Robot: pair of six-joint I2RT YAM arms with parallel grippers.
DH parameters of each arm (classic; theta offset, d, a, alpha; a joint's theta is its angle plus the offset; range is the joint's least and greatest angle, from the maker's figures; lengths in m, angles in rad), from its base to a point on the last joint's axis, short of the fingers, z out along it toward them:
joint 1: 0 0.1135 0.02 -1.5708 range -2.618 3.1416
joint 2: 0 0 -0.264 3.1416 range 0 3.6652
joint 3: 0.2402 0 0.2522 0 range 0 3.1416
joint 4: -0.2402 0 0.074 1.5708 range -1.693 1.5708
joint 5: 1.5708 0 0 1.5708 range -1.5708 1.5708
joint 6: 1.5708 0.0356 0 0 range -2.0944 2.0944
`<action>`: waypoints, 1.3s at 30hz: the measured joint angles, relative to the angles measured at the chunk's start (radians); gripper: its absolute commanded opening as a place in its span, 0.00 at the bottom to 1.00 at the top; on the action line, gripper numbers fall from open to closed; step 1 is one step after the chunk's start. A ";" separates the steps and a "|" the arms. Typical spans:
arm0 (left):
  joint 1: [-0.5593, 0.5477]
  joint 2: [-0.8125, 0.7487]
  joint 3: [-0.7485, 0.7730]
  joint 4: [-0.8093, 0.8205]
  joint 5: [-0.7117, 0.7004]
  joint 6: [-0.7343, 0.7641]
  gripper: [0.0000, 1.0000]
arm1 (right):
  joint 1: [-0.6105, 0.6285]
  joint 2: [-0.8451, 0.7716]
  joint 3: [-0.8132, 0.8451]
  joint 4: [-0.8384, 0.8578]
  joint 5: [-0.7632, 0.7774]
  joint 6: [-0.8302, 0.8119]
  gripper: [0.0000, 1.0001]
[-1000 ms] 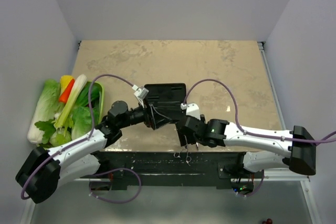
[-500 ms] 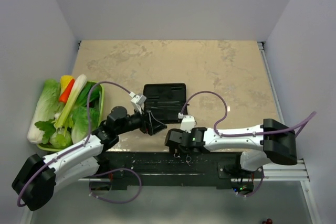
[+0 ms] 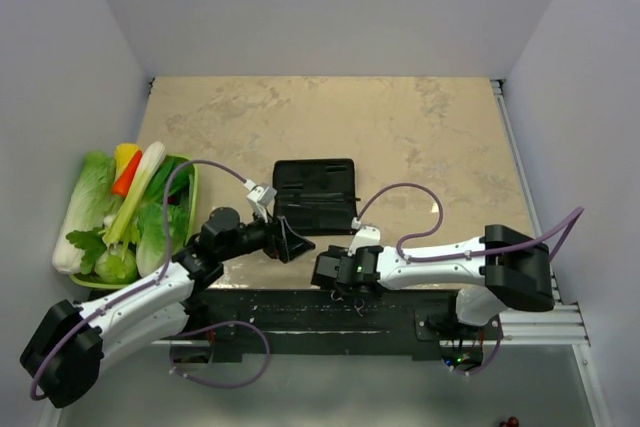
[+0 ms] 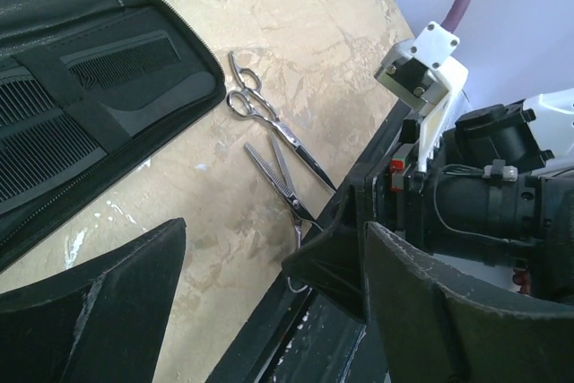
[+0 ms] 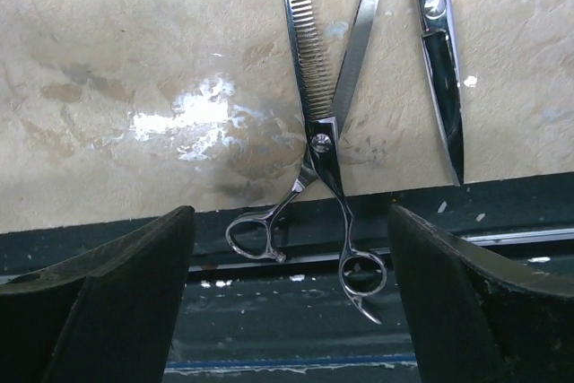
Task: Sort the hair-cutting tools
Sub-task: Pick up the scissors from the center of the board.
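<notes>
**Both scissors out on the table edge, combs in the case, neither gripper loaded**

Table (image 3: 400,127): a black fabric case (image 3: 315,192) lies open and flat near the middle. A green basket (image 3: 192,179) of vegetables (image 3: 100,207) sits at the left edge, well apart from the case.

Combs: in the left wrist view, a first comb (image 4: 126,58) and a second comb (image 4: 40,145) sit inside the open case, each tucked under a strap. Both are black, with their teeth visible.

Scissors: two silver pairs lie side by side on the bare table between the case and the near edge, close together but not touching.
- The plain scissors (image 4: 269,123) are closed, with their ring handles towards the case.
- The thinning scissors (image 5: 321,141) lie open in a narrow V, one blade toothed and one smooth. Their ring handles reach past the table's near edge, over the black frame (image 3: 300,312) below it.

Left gripper (image 3: 290,244): positioned just in front of the case's near-left corner. Its fingers stand wide apart with nothing between them.

Right gripper (image 5: 289,248): low at the near edge, directly over the handles of the thinning scissors. Its fingers (image 5: 99,302) are spread well to either side of the handles and touch neither ring. Whether the fingertips rest on the frame cannot be determined.

The two grippers are near each other; the right one appears in the left wrist view, just beside the scissors.
</notes>
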 measured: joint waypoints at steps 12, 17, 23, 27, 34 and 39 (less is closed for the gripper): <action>-0.003 -0.021 -0.021 0.001 0.018 0.000 0.85 | 0.008 -0.011 -0.085 0.037 -0.005 0.142 0.82; -0.008 -0.016 -0.023 0.002 0.019 0.000 0.85 | 0.021 -0.009 -0.088 0.043 -0.018 0.174 0.81; -0.011 -0.012 -0.023 0.004 0.019 0.000 0.85 | 0.029 0.002 -0.088 0.054 -0.019 0.197 0.65; -0.018 -0.010 -0.023 0.004 0.019 0.000 0.85 | 0.029 0.001 -0.099 0.072 -0.018 0.214 0.58; -0.022 -0.005 -0.023 0.003 0.018 0.001 0.85 | 0.035 0.001 -0.106 0.089 -0.018 0.229 0.40; -0.027 -0.003 -0.023 0.000 0.018 0.002 0.85 | 0.035 0.001 -0.105 0.094 -0.010 0.239 0.27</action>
